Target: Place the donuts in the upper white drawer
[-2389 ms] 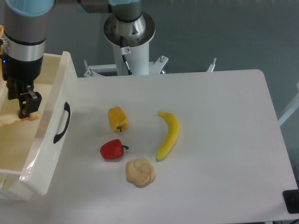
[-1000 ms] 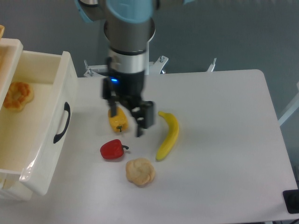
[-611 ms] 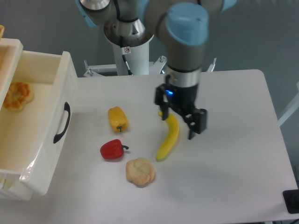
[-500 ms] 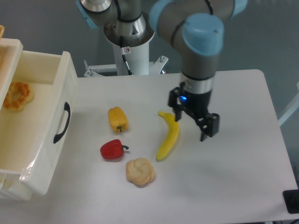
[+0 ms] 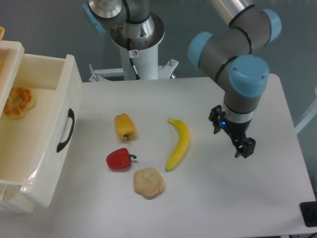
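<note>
Resting place of the donuts [image 5: 19, 102]: inside the upper white drawer [image 5: 47, 163], near its back left corner, on the drawer floor.
Drawer: pulled out at the left edge of the bench [image 5: 213, 198], its curved black handle [image 5: 66, 130] facing the produce.
Gripper [image 5: 232, 139]: over the right part of the bench, well apart from the drawer and to the right of the banana.
Fingers: spread, nothing between them, one dark fingertip [image 5: 245, 148] showing low and to the right.
Banana [image 5: 178, 143]: lying lengthwise in the middle of the bench.
Yellow pepper [image 5: 125, 126]: left of the banana.
Red pepper [image 5: 119, 159]: just below the yellow pepper, stem pointing right.
Pale round pastry [image 5: 148, 182]: nearest the front edge, just beside the banana's lower tip.
</note>
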{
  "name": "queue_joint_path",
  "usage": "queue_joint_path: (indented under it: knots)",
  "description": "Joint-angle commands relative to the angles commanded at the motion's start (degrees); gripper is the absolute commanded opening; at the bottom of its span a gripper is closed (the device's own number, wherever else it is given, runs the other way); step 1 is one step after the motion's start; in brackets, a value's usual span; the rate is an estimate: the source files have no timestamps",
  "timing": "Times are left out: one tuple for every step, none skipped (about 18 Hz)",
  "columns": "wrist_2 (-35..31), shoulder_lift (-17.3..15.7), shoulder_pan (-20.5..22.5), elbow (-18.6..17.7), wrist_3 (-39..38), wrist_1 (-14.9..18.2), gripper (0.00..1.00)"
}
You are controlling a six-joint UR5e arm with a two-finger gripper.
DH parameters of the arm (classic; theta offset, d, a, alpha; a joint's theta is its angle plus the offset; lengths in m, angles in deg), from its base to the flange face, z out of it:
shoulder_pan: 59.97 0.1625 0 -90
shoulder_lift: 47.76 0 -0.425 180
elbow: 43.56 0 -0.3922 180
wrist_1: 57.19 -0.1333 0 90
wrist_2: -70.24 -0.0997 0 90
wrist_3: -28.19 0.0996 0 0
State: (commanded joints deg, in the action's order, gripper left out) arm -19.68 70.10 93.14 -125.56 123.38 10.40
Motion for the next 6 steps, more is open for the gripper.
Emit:
queue_joint_path:
  knots:
    - [0.00,0.27,0.09,0.17,0.00,0.00,1.00]
    - [0.00,0.44,0.09,0.18,0.09,0.00,1.00]
    - [0.00,0.53,0.26,0.18,0.17,0.00,1.00]
    - [0.00,0.71,0.26,0.18,0.18,0.00,1.00]
    - [0.00,0.88,0.26,0.18,0.18,0.00,1.00]
    - [0.09,1.06,0.26,0.26,0.09,0.00,1.00]
